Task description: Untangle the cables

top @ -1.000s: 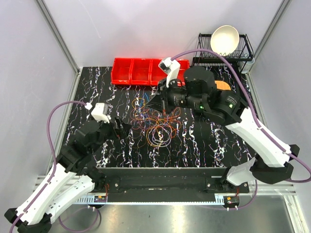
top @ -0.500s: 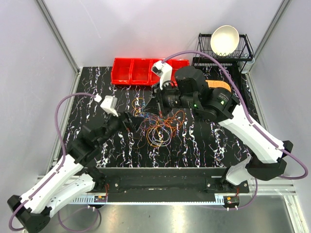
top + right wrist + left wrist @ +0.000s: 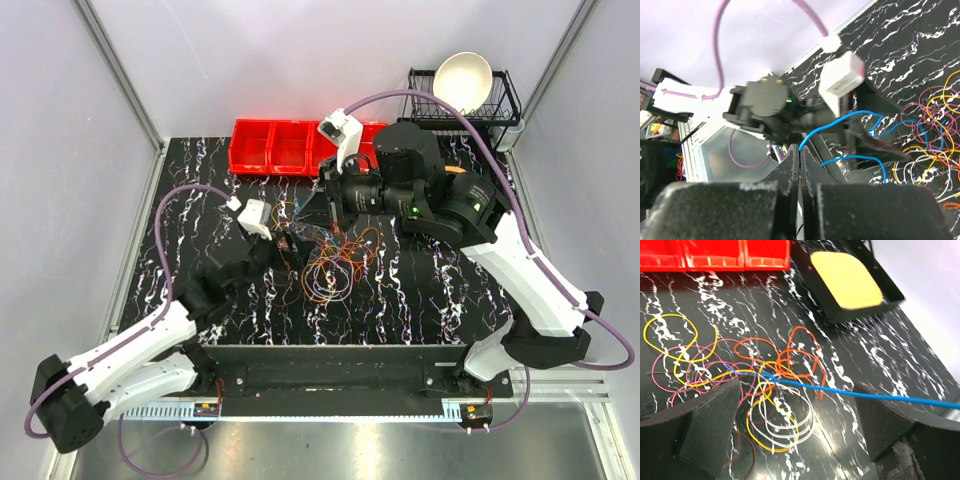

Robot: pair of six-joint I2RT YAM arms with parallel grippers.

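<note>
Left gripper [image 3: 797, 432]: jaws spread wide, low over the tangle.
Cables [image 3: 330, 268]: looped heap, orange, yellow, pink and white, mid-table [image 3: 420, 300].
Right gripper [image 3: 799, 152]: pinched shut on blue cable [image 3: 865, 396], drawn taut from heap.
Far edge: red bins [image 3: 290, 147]; rack [image 3: 510, 100] with bowl [image 3: 462, 80].

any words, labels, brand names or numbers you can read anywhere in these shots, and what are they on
None can be read in any view.
Pale strip on the table's near edge: fine tick marks, too small to read.
Red bins, white bowl, cables, blue cable: no lettering shows.
White box on the left wrist: blank face.
</note>
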